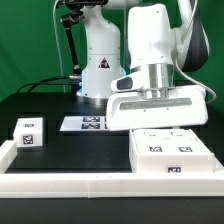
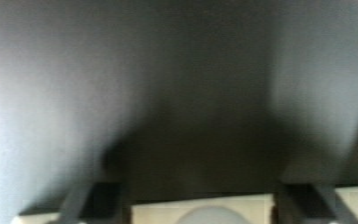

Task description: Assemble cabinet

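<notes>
My gripper (image 1: 155,92) hangs at the exterior view's right and is still partly open, closing just above the table. Below it lies the large white cabinet body (image 1: 170,152) with several black-and-white tags on top. A small white tagged cabinet block (image 1: 30,133) sits at the exterior view's left. In the wrist view my gripper (image 2: 202,205) shows two dark fingers (image 2: 98,200), set wide apart. The pale cabinet body shows in the gap between them. The rest of that view is dark and blurred.
The marker board (image 1: 84,123) lies flat behind the block, in front of the arm's white base (image 1: 100,60). A white rail (image 1: 90,182) runs along the table's front and left edges. The table top (image 1: 60,105) is black.
</notes>
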Controlling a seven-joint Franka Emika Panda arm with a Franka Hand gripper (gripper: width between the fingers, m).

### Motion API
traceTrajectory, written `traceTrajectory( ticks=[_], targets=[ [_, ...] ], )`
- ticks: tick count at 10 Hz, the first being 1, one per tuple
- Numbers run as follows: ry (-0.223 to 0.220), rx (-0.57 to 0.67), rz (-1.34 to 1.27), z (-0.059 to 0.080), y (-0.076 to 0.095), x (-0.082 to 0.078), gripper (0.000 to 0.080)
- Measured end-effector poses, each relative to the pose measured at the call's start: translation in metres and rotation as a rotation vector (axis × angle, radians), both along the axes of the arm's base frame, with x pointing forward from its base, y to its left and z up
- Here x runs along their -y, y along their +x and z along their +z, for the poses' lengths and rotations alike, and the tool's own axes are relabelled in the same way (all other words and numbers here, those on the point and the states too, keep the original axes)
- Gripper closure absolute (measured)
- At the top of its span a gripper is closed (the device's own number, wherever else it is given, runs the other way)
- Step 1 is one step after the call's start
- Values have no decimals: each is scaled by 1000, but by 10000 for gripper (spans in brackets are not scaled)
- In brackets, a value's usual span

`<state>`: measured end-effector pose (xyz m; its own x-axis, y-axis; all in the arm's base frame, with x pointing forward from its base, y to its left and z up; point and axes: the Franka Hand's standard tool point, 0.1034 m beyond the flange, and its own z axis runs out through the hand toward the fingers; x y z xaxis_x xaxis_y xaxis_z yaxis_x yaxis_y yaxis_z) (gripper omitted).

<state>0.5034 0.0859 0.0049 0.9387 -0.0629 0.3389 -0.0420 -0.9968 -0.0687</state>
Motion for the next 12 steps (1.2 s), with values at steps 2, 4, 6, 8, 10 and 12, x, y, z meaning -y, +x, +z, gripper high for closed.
traceTrajectory(
  ticks=[2,4,6,8,10,12],
  targets=[
    [-4,-3,2,-1,-1,3,581],
    [-8,-4,7,-2,-3,5,781],
    [-8,-4,7,-2,-3,5,795],
    [-5,-10,8,0,-3,4,797],
    [15,-35,20,25,0,0,797],
    [29,-37,27,51,3,-2,797]
  ],
)
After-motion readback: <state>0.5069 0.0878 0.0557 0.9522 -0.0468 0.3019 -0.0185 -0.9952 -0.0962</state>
